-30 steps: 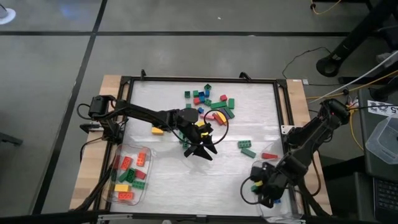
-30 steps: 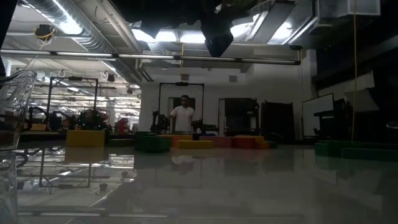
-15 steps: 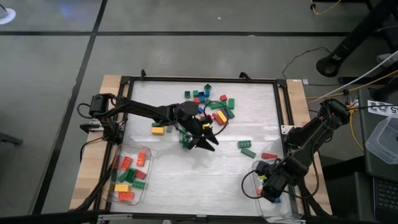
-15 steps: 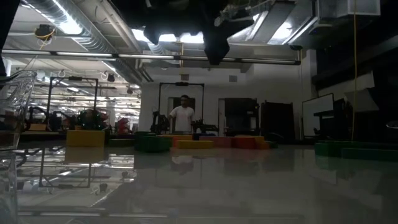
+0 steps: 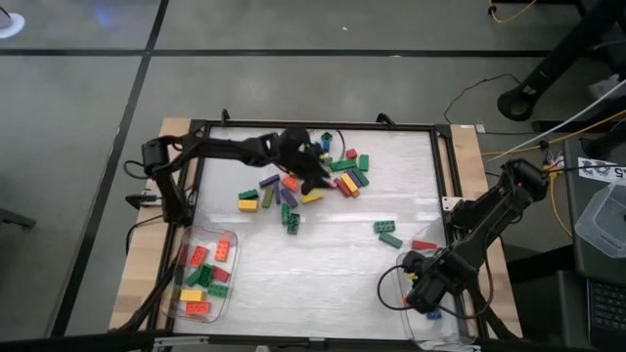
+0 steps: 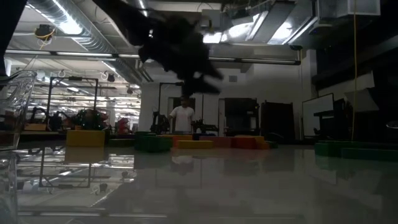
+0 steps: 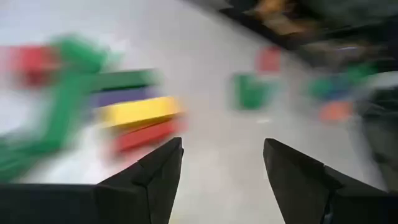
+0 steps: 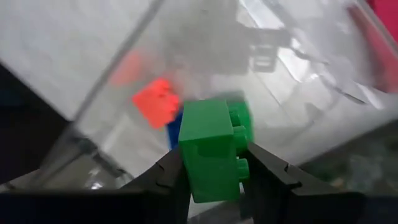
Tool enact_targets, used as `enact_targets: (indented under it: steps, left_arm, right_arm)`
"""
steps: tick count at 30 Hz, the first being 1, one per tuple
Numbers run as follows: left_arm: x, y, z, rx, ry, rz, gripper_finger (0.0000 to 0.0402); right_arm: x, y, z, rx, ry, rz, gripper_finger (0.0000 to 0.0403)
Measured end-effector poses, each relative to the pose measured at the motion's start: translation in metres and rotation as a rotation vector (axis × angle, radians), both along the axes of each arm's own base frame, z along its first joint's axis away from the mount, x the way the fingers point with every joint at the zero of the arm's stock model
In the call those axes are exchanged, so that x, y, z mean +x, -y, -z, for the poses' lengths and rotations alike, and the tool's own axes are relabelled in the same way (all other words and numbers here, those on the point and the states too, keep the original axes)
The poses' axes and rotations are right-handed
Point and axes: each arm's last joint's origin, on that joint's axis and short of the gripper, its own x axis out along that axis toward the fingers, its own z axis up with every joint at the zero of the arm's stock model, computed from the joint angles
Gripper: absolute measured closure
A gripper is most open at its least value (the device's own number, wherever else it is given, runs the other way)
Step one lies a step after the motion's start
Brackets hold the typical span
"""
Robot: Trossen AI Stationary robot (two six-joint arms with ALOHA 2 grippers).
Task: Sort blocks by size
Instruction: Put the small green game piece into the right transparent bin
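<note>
- The left gripper [image 5: 311,176] reaches over the main pile of blocks [image 5: 333,171] near the far middle of the table [image 5: 323,264]; its own wrist camera shows its two dark fingers [image 7: 152,180] spread apart with nothing between them.
- Ahead of those fingers lie long bricks side by side: a yellow brick [image 7: 138,111], a purple one just beyond it, a green one beyond that and a red one on the near side. The view is smeared, so finer detail cannot be told.
- Beside the gripper, toward the left arm's base, a yellow block [image 5: 248,204] and a green one touching it lie apart from the pile; a green pair [image 5: 291,219] lies a little nearer the table's front edge.
- The right gripper [image 5: 421,293] hangs above the clear tub [image 5: 460,328] at the front right corner of the table, its fingers pinching a small green block [image 8: 214,148].
- Just past that held block, in the tub, sit an orange-red block [image 8: 155,102] and a blue one mostly hidden behind the green one.
- Between the two grippers, on the open table, lie two green blocks [image 5: 387,233] and a red block [image 5: 424,244], well apart from the main pile.
- Another clear tub [image 5: 202,277] at the front left corner holds red, yellow, orange and green long bricks.
- In the low view a person [image 6: 183,117] stands far back in the room.
</note>
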Motion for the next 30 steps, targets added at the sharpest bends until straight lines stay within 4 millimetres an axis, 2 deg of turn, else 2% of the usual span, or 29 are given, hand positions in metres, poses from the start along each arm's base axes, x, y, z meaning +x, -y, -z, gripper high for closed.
enact_targets:
  steps: [4,8,16,21,26,30]
  left_arm:
    - [-0.017,-0.027,0.011,0.115,-0.167,-0.199,0.0187]
    - [-0.032,-0.046,0.016,0.189,-0.290,-0.360,0.0187]
    - [-0.045,-0.063,0.020,0.207,-0.368,-0.457,0.0187]
    - [-0.051,-0.065,0.025,0.234,-0.414,-0.510,0.0187]
    - [-0.053,-0.064,0.031,0.287,-0.450,-0.459,0.0187]
    - [-0.051,-0.066,0.037,0.331,-0.466,-0.426,0.0187]
  right_arm:
    - [-0.002,0.002,0.006,-0.054,-0.053,0.001,0.0276]
    - [0.000,0.001,0.009,-0.068,-0.053,-0.007,0.0276]
    - [0.002,-0.002,0.016,-0.086,-0.082,-0.010,0.0272]
    - [0.003,-0.004,0.025,-0.119,-0.130,-0.011,0.0228]
    - [0.002,-0.005,0.028,-0.124,-0.162,-0.011,0.0172]
    - [0.001,-0.006,0.028,-0.074,-0.214,-0.014,0.0149]
